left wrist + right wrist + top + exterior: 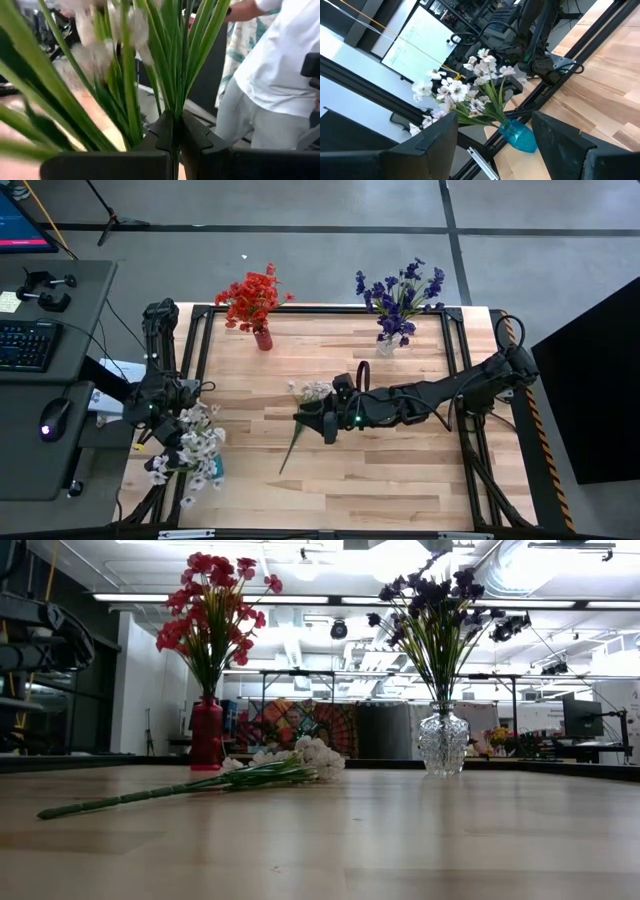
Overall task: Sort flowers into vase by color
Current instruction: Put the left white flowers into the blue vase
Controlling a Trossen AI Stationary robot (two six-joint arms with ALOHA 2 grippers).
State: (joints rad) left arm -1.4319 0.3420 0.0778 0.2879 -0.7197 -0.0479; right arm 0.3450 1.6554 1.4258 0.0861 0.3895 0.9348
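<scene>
We see a worktop (400, 480) of pale wooden planks with a dark metal frame round its edges. Near the far edge toward the left stands a slim red vase (263, 338) holding red flowers (252, 297), their small blossoms bunched on thin green stems. Near the far right corner a clear cut-glass vase (385, 345), bulbous and faceted, holds purple flowers (400, 292) with spiky dark petals. By the near left corner a blue translucent vase (518, 136) carries a loose spray of white flowers (190, 445).

The left hand (172, 137) sits over that near left corner, its dark angular fingers pressed together on thin green stems and blade-like leaves, so it holds a white-blossomed sprig (130, 75) right at the blue vase.

Around the middle of the worktop lies a white sprig (200, 785) flat on the wood, its long stem pointing toward the near edge and its blossom cluster toward the far edge. The right hand (325, 420) hovers at this sprig with its fingers spread wide and nothing between them.

Beyond the near edge a person (280, 75) in a white shirt stands.
</scene>
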